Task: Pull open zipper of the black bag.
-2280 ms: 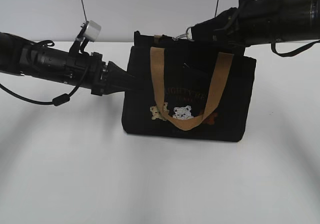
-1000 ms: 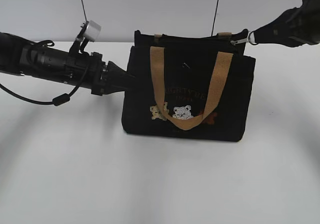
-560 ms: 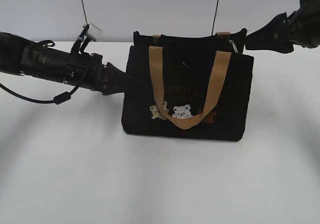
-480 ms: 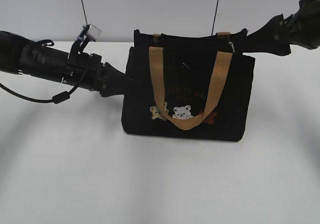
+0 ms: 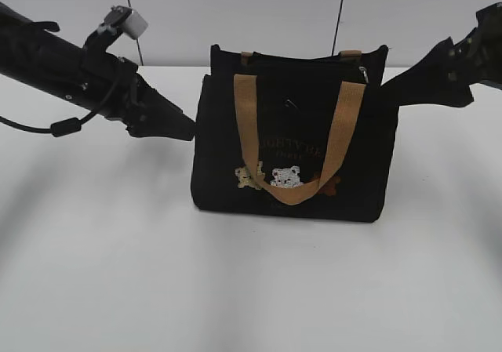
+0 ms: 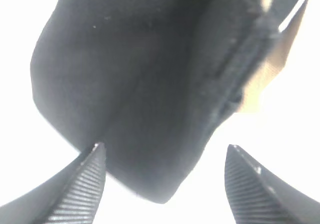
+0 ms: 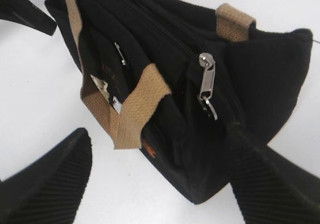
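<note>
the small rectangular black fabric bag (image 5: 294, 144) stands upright on the white worktop (image 5: 235, 289), near the middle of the exterior view, its long axis running left to right and its embroidered bear face turned toward the camera. two tan webbing handles (image 5: 292, 136) are fitted; the near one hangs down over the front panel, the far one shows only as short tabs at the top edge.

the thin dark zipper (image 7: 167, 27) runs along the top of the bag, parallel to that long axis. its small silver metal pull tab (image 7: 206, 82) sits at the bag's right end and hangs downward.

the left end effector (image 6: 162, 184) stands wide apart with both ribbed fingers clear of the fabric, holding nothing; it sits just beside the bag's left end. the right end effector (image 7: 160, 179) is likewise spread wide and empty, near the bag's right end, apart from the pull tab.

the left wrist view is blurred and overexposed; bag detail there is indistinct. the lettering on the front panel is too faint to read. no key ring can be made out.
</note>
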